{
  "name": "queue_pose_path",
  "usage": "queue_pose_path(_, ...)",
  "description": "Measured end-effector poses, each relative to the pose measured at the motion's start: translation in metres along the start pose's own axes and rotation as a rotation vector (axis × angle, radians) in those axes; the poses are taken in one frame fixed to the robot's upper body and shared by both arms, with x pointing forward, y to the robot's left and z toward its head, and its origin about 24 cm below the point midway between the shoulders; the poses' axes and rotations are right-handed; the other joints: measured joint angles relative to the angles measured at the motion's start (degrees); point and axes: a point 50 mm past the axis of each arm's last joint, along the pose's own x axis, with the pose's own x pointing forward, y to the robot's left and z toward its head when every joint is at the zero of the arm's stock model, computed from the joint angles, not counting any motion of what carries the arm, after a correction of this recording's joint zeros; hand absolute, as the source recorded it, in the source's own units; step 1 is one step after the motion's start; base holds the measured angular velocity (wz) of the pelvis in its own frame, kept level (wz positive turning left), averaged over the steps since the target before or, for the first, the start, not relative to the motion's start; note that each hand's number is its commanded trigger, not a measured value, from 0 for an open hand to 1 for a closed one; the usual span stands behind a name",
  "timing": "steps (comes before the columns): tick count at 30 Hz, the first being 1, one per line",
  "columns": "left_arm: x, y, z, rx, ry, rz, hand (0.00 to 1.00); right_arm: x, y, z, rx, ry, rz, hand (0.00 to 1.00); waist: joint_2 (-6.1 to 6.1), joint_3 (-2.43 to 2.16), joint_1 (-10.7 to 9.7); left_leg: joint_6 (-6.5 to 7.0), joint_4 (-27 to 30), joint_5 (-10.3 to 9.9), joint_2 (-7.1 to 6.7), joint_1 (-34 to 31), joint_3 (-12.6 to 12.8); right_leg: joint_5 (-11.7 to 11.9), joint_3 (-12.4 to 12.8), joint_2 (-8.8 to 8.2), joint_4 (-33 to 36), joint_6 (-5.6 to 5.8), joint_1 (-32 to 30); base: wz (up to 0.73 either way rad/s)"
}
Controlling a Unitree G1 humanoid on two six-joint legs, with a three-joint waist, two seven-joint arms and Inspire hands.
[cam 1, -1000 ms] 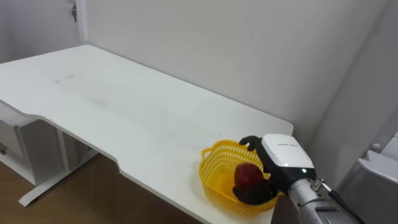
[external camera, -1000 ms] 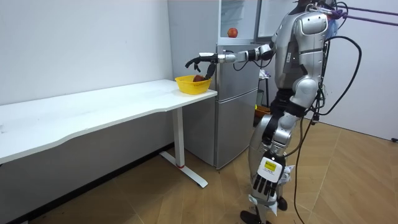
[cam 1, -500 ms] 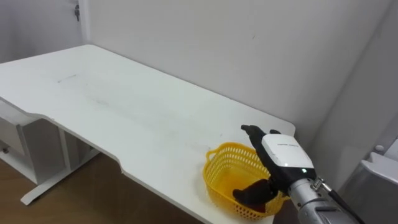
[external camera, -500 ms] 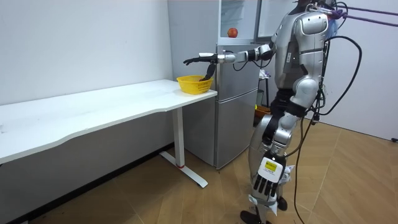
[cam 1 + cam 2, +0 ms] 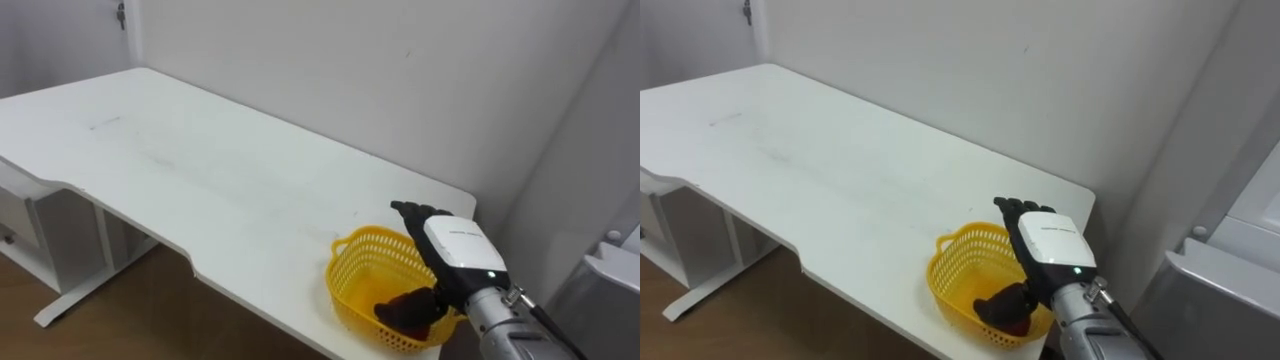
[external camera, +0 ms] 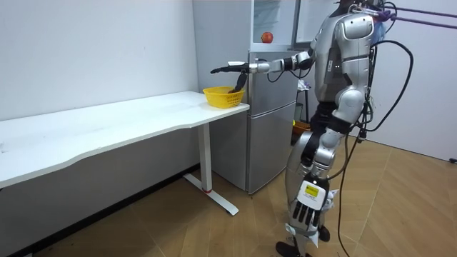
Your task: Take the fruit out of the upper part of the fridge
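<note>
Hovering over yellow basket (image 5: 345, 290), rt hand (image 5: 455, 252), fingers spread open; red apple (image 5: 402, 298) inside, under thumb

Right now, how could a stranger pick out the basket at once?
On the long white table, go to the end beside the fridge. The basket sits at that corner under the right hand, yellow mesh against the white top.

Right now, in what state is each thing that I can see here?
yellow basket: upright on the table corner.
red fruit: lying loose in the yellow basket.
right hand: open, fingers straight above the yellow basket.
left hand: open, hanging at the side.
upper fridge: open, second fruit on its shelf.
</note>
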Motion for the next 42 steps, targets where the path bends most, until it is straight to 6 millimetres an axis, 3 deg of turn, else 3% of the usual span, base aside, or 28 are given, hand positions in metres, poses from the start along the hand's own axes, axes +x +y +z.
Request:
queue_pose_path(3, 0.000, -0.001, -0.002, 0.003, 0.002, 0.009, 0.00, 0.001, -0.005, 0.001, 0.054, 0.002, -0.029, 0.00, 0.10, 0.06, -0.24, 0.00, 0.09, 0.00, 0.23, 0.07, 1.03, 0.00, 0.12, -0.11, 0.20, 0.00, 0.00, -0.01)
queue_pose_path(8, 0.000, -0.003, -0.002, 0.010, 0.003, 0.005, 0.00, 0.003, -0.025, 0.012, 0.113, -0.045, -0.138, 0.00, 1.11, 0.63, -1.62, 0.19, 0.71, -0.15, 0.25, 0.05, 1.10, 0.00, 0.14, -0.27, 0.79, 0.00, -0.12, 0.00)
queue_pose_path(11, 0.000, -0.006, -0.002, 0.008, 0.001, -0.004, 0.00, 0.002, -0.041, 0.019, 0.144, -0.091, -0.230, 0.00, 2.05, 0.51, -1.86, 0.31, 0.99, -0.22, 0.22, 0.37, 1.71, 0.00, 0.66, -0.40, 0.89, 0.00, -0.10, -0.09)
queue_pose_path(13, 0.000, -0.010, 0.000, 0.005, -0.006, -0.013, 0.00, 0.001, -0.047, 0.026, 0.174, -0.129, -0.271, 0.00, 3.04, 0.16, -2.23, 0.36, 0.89, -0.22, 0.26, 0.78, 2.57, 0.00, 1.49, -0.50, 0.95, 0.00, 0.01, -0.14)
queue_pose_path(18, 0.000, -0.019, 0.001, 0.027, -0.017, -0.022, 0.00, -0.002, -0.058, 0.045, 0.244, -0.205, -0.347, 0.00, 4.70, -0.23, -4.86, 0.55, 0.54, -0.09, 0.35, 1.72, 3.52, 0.00, 2.66, -0.69, 1.80, 0.00, -0.03, -0.11)
queue_pose_path(23, -0.001, -0.021, -0.001, 0.024, -0.034, -0.027, 0.00, -0.010, -0.082, 0.057, 0.326, -0.294, -0.446, 0.00, 5.28, -0.63, -6.84, 0.64, -0.28, -0.01, 0.47, 3.16, 5.36, 0.01, 4.09, -0.76, 1.92, -0.01, 0.14, -0.18)
queue_pose_path(28, -0.001, -0.022, -0.002, 0.026, -0.041, -0.030, 0.00, -0.032, -0.100, 0.067, 0.411, -0.386, -0.569, 0.00, 5.63, -0.84, -9.22, 0.69, -1.31, -0.03, 0.51, 4.67, 6.52, 0.02, 5.80, -0.67, 1.97, 0.00, 0.65, -0.14)
queue_pose_path(32, -0.001, -0.024, -0.003, 0.026, -0.047, -0.035, 0.00, -0.049, -0.113, 0.068, 0.487, -0.439, -0.656, 0.00, 6.78, -0.73, -10.68, 0.70, -1.60, -0.04, 0.54, 5.44, 6.93, 0.04, 6.23, -0.63, 1.92, 0.02, 0.95, -0.07)
queue_pose_path(34, -0.001, -0.028, -0.008, 0.026, -0.035, -0.045, 0.00, -0.056, -0.115, 0.066, 0.538, -0.443, -0.684, 0.00, 7.78, -1.21, -11.94, 0.70, -2.12, -0.04, 0.54, 6.12, 7.32, 0.04, 6.55, -0.64, 1.91, 0.03, 1.27, -0.08)
queue_pose_path(37, -0.002, -0.036, -0.010, 0.017, -0.030, -0.058, 0.00, -0.062, -0.119, 0.056, 0.555, -0.404, -0.749, 0.00, 8.39, -1.41, -13.04, 0.69, -2.57, -0.02, 0.61, 6.69, 8.14, 0.03, 7.76, -0.57, 2.16, 0.03, 1.11, -0.16)
queue_pose_path(42, -0.003, -0.042, -0.010, -0.006, -0.031, -0.042, 0.00, -0.075, -0.119, 0.040, 0.559, -0.331, -0.841, 0.00, 7.90, -1.44, -14.02, 0.62, -3.08, -0.01, 1.01, 7.15, 9.57, 0.01, 9.44, -0.21, 2.54, 0.02, 0.10, -0.18)
